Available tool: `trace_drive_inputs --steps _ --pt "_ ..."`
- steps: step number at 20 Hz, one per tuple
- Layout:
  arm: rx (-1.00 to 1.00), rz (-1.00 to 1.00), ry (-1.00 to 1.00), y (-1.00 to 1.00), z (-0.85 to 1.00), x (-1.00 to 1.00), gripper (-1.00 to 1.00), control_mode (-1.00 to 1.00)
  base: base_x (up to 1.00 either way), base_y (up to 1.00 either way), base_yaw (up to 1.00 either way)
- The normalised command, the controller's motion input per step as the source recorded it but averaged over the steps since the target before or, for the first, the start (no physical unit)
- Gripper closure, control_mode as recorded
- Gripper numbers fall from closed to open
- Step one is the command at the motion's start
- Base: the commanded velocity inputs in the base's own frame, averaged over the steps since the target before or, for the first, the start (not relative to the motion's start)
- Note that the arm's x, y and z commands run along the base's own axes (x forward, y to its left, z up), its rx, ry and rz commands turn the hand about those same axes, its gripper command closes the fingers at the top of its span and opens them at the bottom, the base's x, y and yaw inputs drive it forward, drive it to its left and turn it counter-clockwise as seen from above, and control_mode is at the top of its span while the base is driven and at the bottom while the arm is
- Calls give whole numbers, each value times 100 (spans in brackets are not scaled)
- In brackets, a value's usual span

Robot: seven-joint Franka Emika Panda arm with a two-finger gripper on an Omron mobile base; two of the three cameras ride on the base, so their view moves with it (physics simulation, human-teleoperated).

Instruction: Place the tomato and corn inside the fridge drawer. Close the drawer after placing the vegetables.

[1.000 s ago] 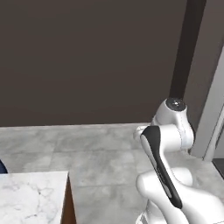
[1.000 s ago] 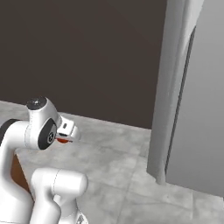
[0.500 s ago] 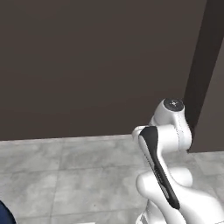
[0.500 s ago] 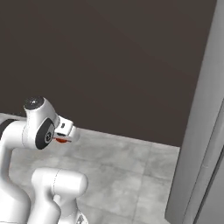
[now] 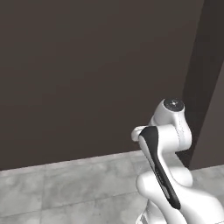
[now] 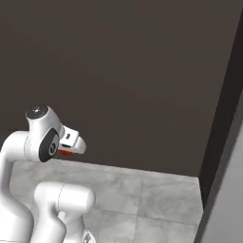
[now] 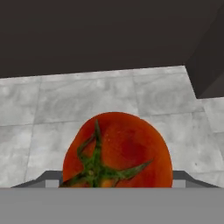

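Gripped the tomato (image 7: 116, 146) in the gripper (image 7: 116, 183), low in the middle of the hand view, glossy red-orange, with its green star-shaped stem turned toward the camera. Showed a grey edge of the fingers (image 7: 49, 178) at each flank of the fruit, touching it, so pinched on the tomato rather than spread apart or pressed together. Hung in the air over a grey marbled tile floor (image 7: 87, 96), clear of it. Looked past the fruit to where that floor met a dark brown wall (image 7: 87, 30) across the top, with a darker corner block (image 7: 210, 65) jutting in at the upper right. From the right base view, showed the white arm (image 6: 28, 152) folded close over its own base at the lower left, the hand pointing right and slightly down from the topmost joint, and a sliver of red-orange just beneath the hand. Faced the same dark wall there, with a light-grey panel (image 6: 230, 190) standing upright along the right edge. From the left base view, showed the arm's dark-striped link and round top joint in front of the wall, the tiles below.
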Motion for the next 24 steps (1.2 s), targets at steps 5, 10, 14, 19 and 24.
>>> trace_drive_inputs --steps 5,10,14,19,24 --pt "0 0 0 0 0 0 100 100 71 3 -47" --pt "0 0 0 0 0 0 100 100 52 10 -58" --pt "0 0 0 0 0 0 100 100 43 6 -63" --pt "0 0 0 0 0 0 100 100 56 26 -62" --pt "0 0 0 0 0 0 100 100 64 14 -59"
